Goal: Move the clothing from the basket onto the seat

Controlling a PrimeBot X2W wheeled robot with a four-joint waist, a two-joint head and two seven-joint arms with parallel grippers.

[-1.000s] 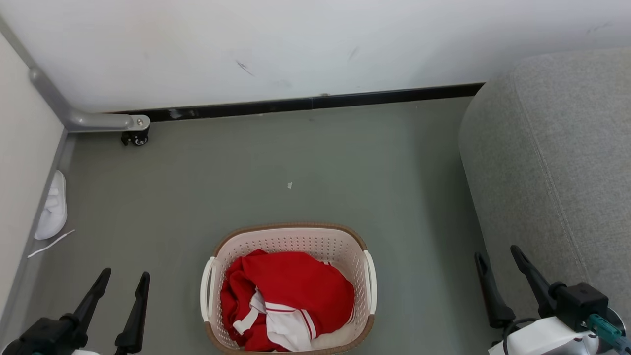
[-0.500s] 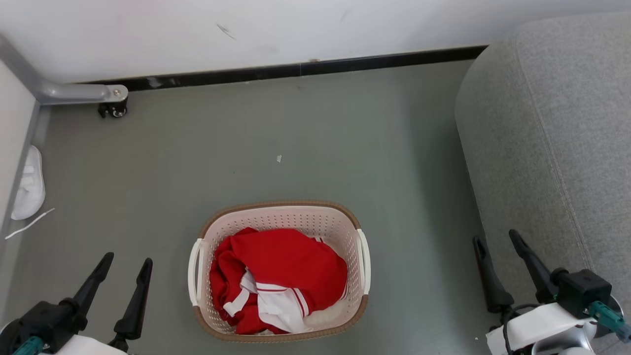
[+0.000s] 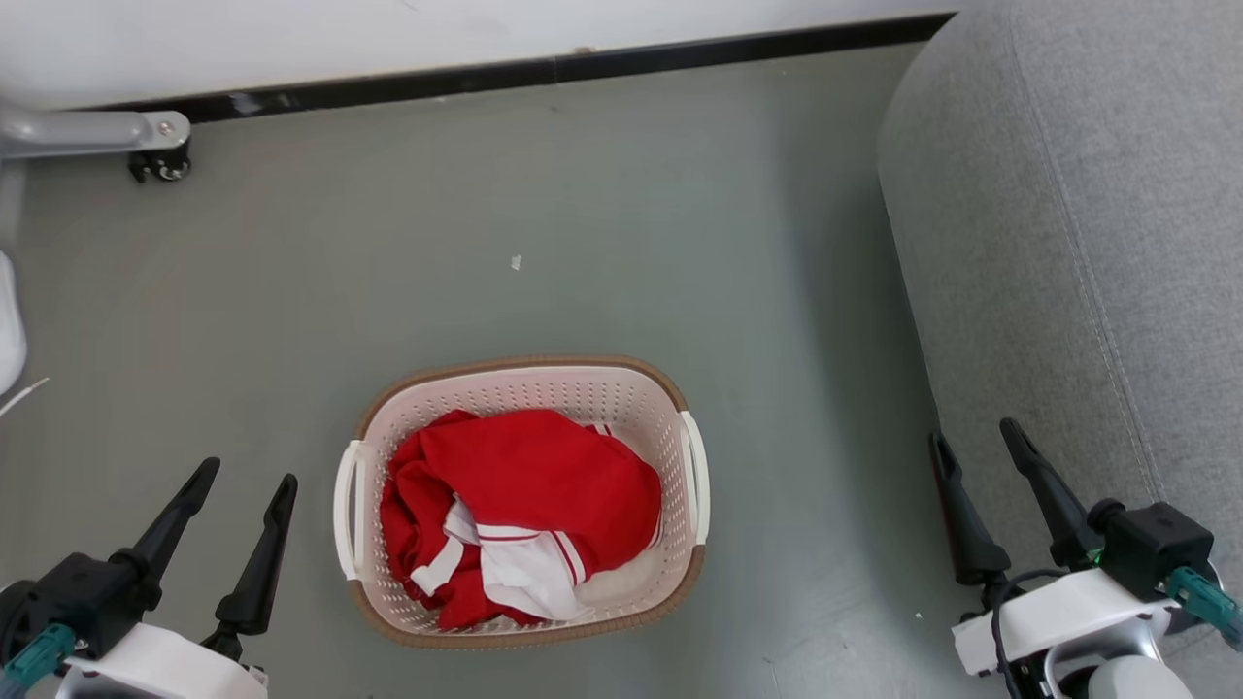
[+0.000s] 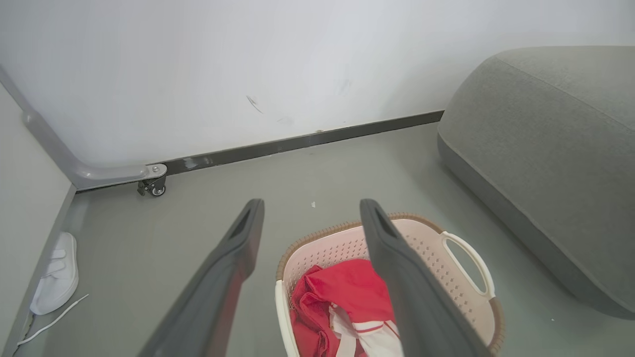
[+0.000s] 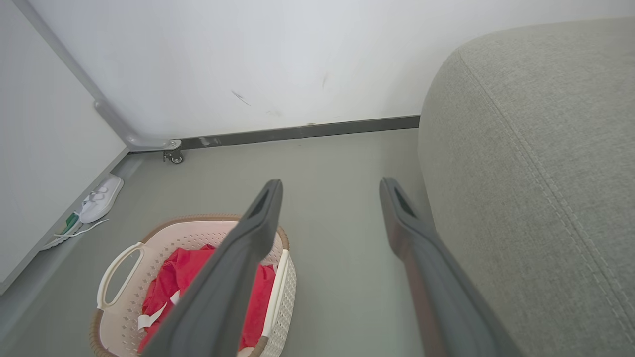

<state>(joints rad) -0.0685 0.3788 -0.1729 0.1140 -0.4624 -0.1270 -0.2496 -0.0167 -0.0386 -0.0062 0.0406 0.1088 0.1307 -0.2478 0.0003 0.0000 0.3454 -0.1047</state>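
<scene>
Left tool (image 3: 249,473) at lower left and right tool (image 3: 971,432) at lower right both gape empty, so one should drop onto the red jerseys (image 3: 524,476) heaped in the laundry basket (image 3: 524,367) at lower centre, pinching a thick fold bound for the grey sofa (image 3: 1068,243) at right.

Floor (image 3: 621,175): grey-green, smooth, evenly lit; 1 small white scrap (image 3: 516,261) on it. Wall (image 4: 248,59): white, a few dark scuffs, black skirting (image 3: 680,53) at its foot. Grey metal leg (image 3: 78,131) on 1 caster (image 3: 160,167), just beside the skirting. 1 white shoe (image 4: 54,277) against the side panel (image 5: 39,148).
</scene>
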